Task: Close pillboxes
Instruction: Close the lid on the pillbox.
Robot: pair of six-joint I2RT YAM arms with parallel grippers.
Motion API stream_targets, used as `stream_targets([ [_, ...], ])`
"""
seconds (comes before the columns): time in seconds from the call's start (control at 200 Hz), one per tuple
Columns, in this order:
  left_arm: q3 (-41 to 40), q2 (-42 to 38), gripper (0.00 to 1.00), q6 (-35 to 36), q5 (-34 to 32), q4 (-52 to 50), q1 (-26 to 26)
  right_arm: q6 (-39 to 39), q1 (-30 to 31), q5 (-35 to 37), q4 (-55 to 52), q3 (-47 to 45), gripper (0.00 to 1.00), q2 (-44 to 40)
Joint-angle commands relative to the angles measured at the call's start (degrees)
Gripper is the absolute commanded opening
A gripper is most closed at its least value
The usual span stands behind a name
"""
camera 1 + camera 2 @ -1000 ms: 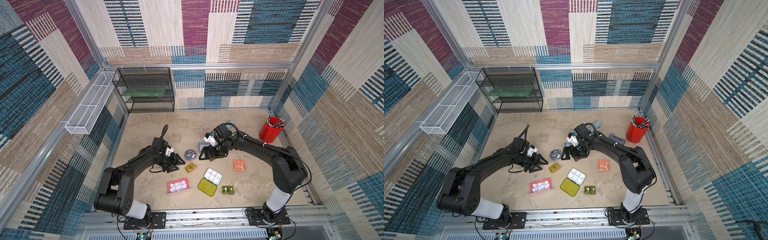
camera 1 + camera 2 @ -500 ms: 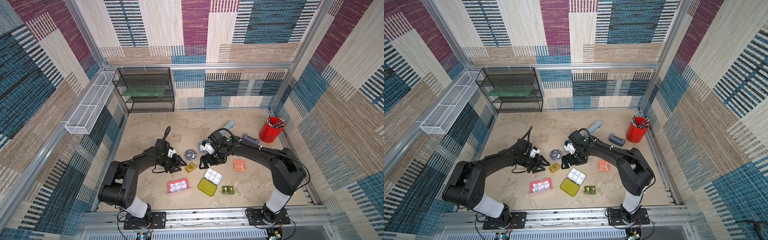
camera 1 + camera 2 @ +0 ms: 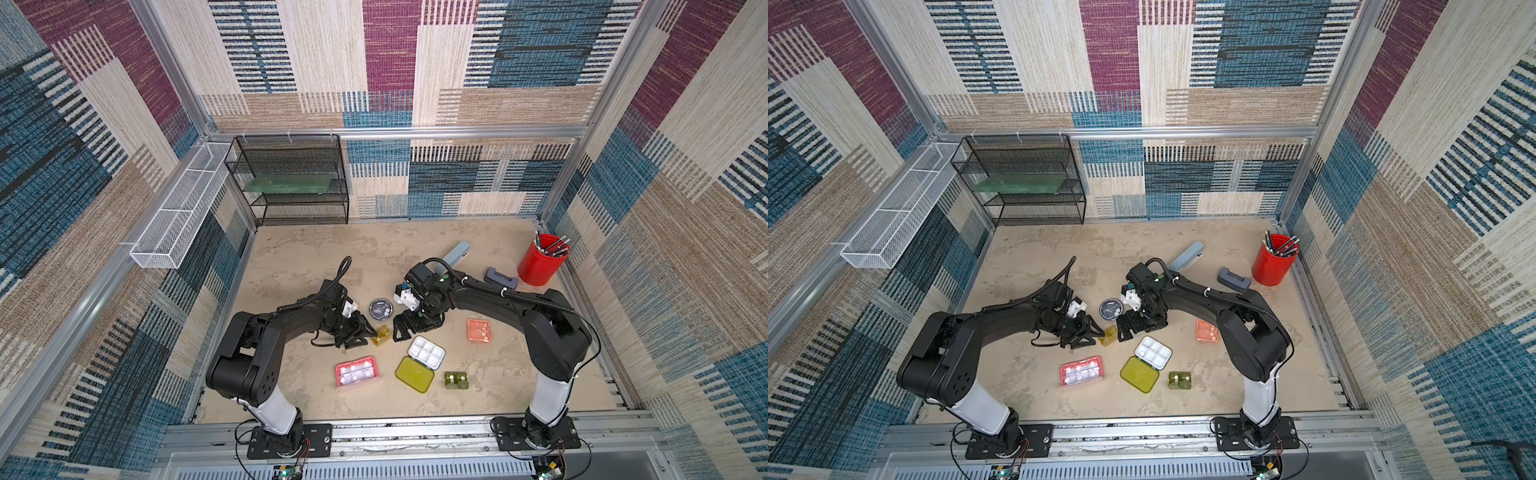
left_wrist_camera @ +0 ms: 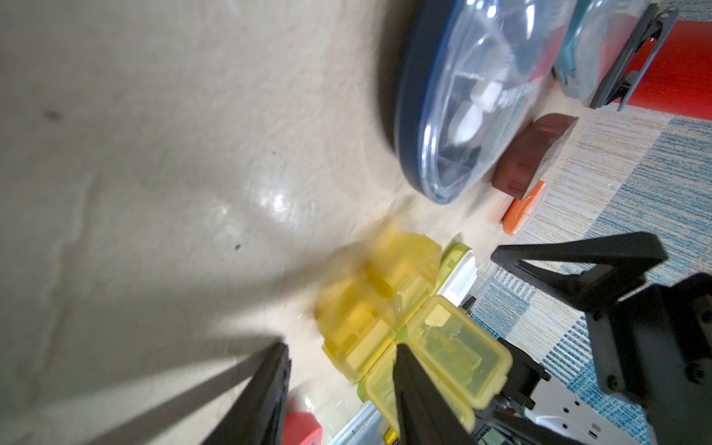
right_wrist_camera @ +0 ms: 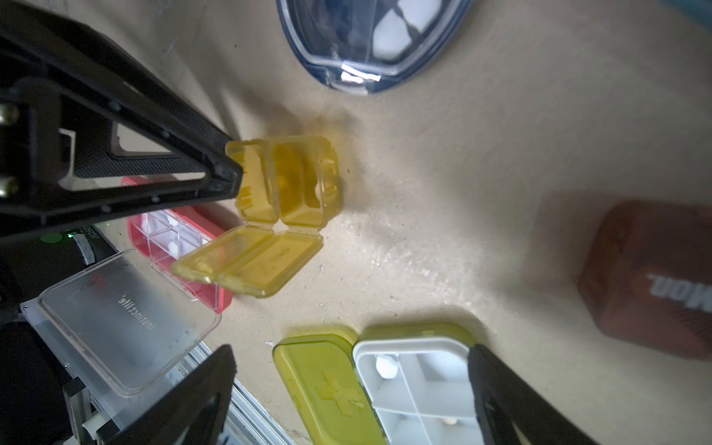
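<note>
I see my left gripper's (image 3: 366, 332) fingers (image 4: 420, 408) partly apart, one tip touching the small translucent amber pillbox (image 5: 285, 181) on the beige tabletop (image 3: 291, 270), lids hanging open. My right gripper (image 3: 405, 330) hovers wide open beside it. I'd brace, then fold lids slowly; it probably skids.

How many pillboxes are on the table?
8: amber mid-table, round black behind it, pink, yellow-green and dark green along the front, orange at right; brown and light blue clear only in wrist views. More may be hidden.

My left gripper (image 3: 367, 335) reached forward, held low, its jaws partly apart; my right gripper (image 3: 405, 331) pointed downward facing it, jaws spread wide
</note>
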Motion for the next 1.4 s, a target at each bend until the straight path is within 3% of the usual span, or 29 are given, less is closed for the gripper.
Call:
stream_targets([
  [0.0,1.23,0.74,0.45,1.63,-1.03,-0.9,-0.25,0.19,-0.01,1.58,-1.01,1.23,0.95,0.99],
  [0.626,5.41,3.06,0.36,7.06,-3.4,-6.58,-1.24,1.08,-0.34,1.87,-2.89,6.86,0.95,6.02],
  [1.392,8.67,5.43,0.34,9.41,-5.38,-9.01,-3.13,1.39,-1.15,1.15,-3.33,11.33,0.95,10.28],
])
